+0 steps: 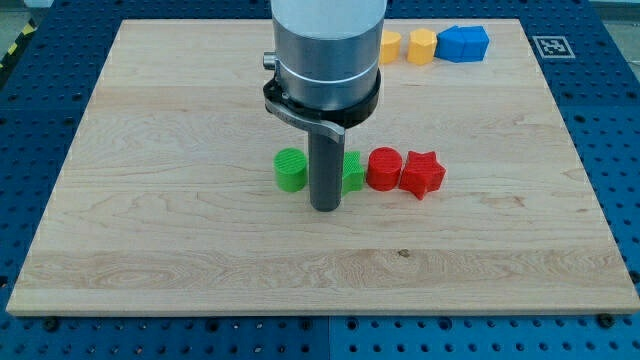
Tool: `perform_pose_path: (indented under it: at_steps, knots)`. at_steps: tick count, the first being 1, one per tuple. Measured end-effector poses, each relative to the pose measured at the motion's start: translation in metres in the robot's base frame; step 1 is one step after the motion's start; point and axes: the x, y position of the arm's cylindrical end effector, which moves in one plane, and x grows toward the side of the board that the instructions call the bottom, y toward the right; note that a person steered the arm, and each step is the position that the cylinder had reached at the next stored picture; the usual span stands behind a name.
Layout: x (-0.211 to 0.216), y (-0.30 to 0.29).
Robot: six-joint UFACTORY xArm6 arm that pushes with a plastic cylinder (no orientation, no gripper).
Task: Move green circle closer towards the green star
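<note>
The green circle (291, 169) lies near the board's middle. The green star (354, 171) lies a short way to its right, mostly hidden behind my rod. My tip (326, 207) rests on the board between the two green blocks, slightly toward the view's bottom of them. It stands close to both; I cannot tell whether it touches either.
A red circle (383, 169) touches the green star's right side, and a red star (421, 173) lies right of it. At the view's top right sit two yellow blocks (389, 45) (421, 46) and two blue blocks (462, 43). The wooden board (150, 250) has blue pegboard around it.
</note>
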Motion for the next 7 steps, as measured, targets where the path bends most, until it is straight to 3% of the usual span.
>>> perform_pose_path:
  at_steps: [1, 2, 3, 4, 7]
  knots:
    - [0.016, -0.020]
    - [0.007, -0.075]
    - [-0.036, -0.123]
    - [-0.054, -0.128]
    - [-0.053, -0.078]
